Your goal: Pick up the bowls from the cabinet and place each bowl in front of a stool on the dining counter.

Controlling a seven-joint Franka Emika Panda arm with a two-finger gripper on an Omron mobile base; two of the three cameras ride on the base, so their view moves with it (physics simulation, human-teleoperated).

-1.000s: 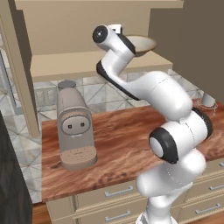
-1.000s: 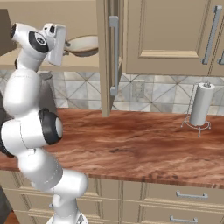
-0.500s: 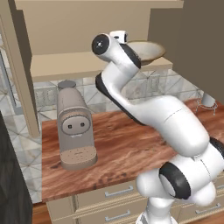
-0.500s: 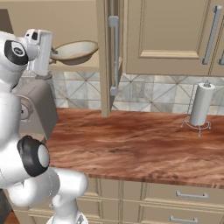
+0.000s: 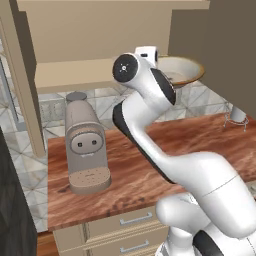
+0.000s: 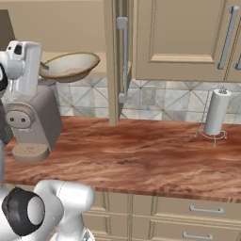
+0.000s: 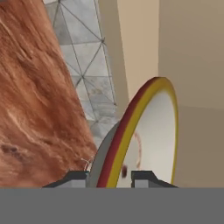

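One bowl (image 6: 70, 66), cream, upper left of right base view, clear of cabinet (image 6: 115, 56) | gripper (image 7: 109, 177) pinches its rim | coffee machine (image 5: 86, 145) below on counter (image 6: 141, 155) | paper roll (image 6: 217, 113) far right

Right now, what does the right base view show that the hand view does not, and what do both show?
The right base view alone shows the coffee machine, the paper towel roll and the open cabinet door. The hand view alone shows the fingers closed on the bowl rim, one on each side. Both show the bowl, the wooden counter and the tiled wall.
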